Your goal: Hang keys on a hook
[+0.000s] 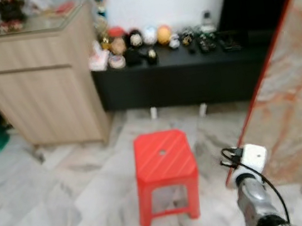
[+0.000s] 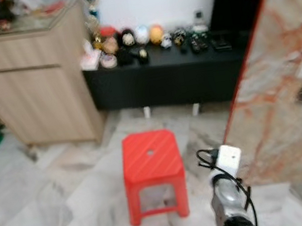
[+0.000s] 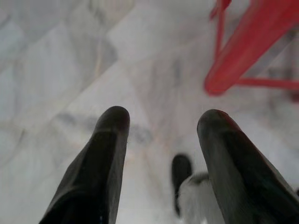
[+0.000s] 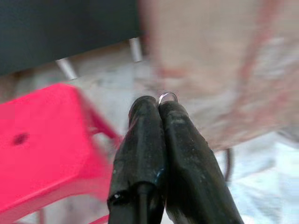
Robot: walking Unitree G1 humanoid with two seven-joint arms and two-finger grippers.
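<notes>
With its fingers pressed tight on a thin silver key ring (image 4: 167,96) that peeks out just past the tips, the right gripper (image 4: 158,106) is carrying the keys, so the grip should stay firm during the approach. The left gripper (image 3: 161,128) hangs low with fingers spread, empty. Just beside the right gripper stands a red stool (image 1: 163,156); beyond it leans a marbled board (image 2: 281,78), where I judge the hook may sit, though blur hides it.

Looks like someone's living room: white marble-look tiled floor (image 1: 82,184), a low black TV-style bench (image 1: 190,73) loaded with little round figurines (image 1: 140,38), a light wooden cabinet (image 1: 39,78), plus a red plastic stool (image 1: 165,173).
</notes>
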